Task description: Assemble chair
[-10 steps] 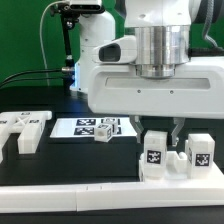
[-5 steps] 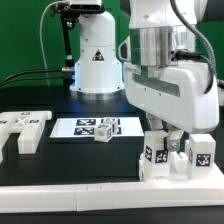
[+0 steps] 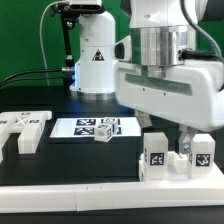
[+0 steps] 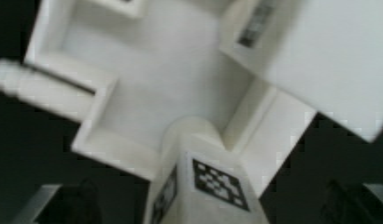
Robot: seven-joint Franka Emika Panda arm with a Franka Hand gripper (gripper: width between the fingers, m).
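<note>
- The chair piece (image 3: pixel 153 156) is white: two upright tagged blocks joined by a lower part. It stands on the bench toward the exterior view's right, near the front.
- The tool (image 3: pixel 180 133) hangs right over it, and a dark finger (image 3: pixel 186 132) reaches down between the two blocks.
- In the wrist view the tool's two fingers (image 4: pixel 49 205) show far apart, so it is spread wide and grips nothing. A tagged white post (image 4: pixel 209 180) of the chair piece rises between them, clear of both.
- A small tagged cube (image 3: pixel 103 135) sits at the front edge of the marker board (image 3: pixel 75 128), well apart from the chair piece.
- More loose white parts (image 3: pixel 22 130) lie at the exterior view's left.
- The bench (image 3: pixel 70 165) is black and matte, with a white ledge (image 3: pixel 60 203) along its front.
- Behind stands the arm's white base (image 3: pixel 98 60), with a blue glow beside it.
- A green backdrop (image 3: pixel 20 30) and black cables fill the rear.
</note>
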